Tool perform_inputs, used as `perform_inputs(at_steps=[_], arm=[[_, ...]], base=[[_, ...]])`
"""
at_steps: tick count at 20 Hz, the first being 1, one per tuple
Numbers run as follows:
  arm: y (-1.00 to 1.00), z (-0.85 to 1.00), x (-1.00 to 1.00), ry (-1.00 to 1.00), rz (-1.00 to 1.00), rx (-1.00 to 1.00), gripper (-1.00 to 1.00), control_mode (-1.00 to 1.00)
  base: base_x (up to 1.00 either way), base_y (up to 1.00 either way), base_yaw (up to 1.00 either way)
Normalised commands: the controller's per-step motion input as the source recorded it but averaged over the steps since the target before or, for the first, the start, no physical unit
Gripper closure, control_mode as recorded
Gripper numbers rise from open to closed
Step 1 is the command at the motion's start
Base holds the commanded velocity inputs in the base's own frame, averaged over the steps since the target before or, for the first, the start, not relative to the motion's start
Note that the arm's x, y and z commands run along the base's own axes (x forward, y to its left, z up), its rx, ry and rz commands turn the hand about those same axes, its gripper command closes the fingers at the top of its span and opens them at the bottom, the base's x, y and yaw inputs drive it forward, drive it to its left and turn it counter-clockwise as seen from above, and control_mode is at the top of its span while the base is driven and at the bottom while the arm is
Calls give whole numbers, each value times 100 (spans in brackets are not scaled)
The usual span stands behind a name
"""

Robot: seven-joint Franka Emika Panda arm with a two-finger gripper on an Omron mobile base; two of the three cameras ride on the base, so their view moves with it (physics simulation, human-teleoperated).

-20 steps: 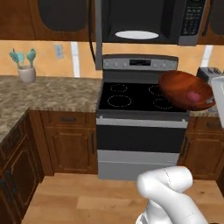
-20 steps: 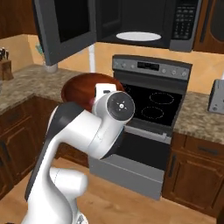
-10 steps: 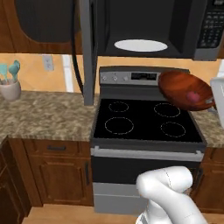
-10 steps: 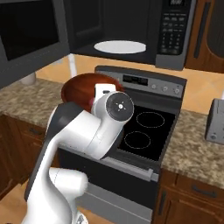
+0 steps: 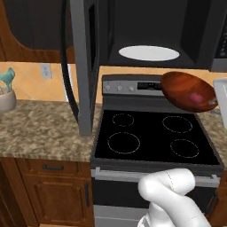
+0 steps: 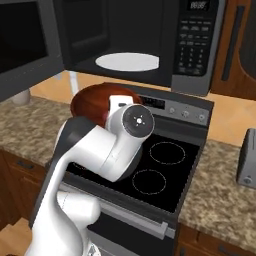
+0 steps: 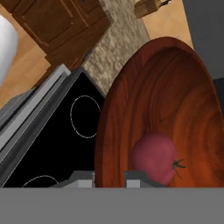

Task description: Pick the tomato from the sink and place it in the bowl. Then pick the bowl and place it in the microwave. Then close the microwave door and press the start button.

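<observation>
My gripper [image 7: 109, 178] is shut on the rim of the reddish-brown bowl [image 7: 170, 100], one fingertip on each side of the rim. The pinkish-red tomato [image 7: 154, 158] lies inside the bowl. From the left base view the bowl [image 5: 188, 91] hangs tilted above the stove's back right, the tomato [image 5: 194, 97] showing in it. From the right base view the bowl [image 6: 97, 100] sits behind my white hand. The microwave [image 6: 135, 35] stands open above the stove with its white plate [image 5: 148, 53] bare. The microwave door [image 5: 85, 66] swings out at the left. The sink is out of view.
A black stove cooktop [image 5: 155, 137] lies below the bowl. Granite counter [image 5: 44, 133] runs to the left with a utensil holder [image 5: 6, 95]. A toaster [image 6: 247, 159] stands on the right counter. The microwave's button panel [image 6: 197, 40] is right of the cavity.
The base has driven closer to the stove and microwave, so both base views have shifted and zoomed in. The bowl with the tomato stays in my grip, unchanged relative to the arm.
</observation>
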Motion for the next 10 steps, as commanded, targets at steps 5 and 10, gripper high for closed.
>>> perform_inputs(at_steps=[5,10], arm=[[0,0,0,0,0,0,100,100],[0,0,0,0,0,0,100,100]], base=[[0,0,44],[-1,-13,49]])
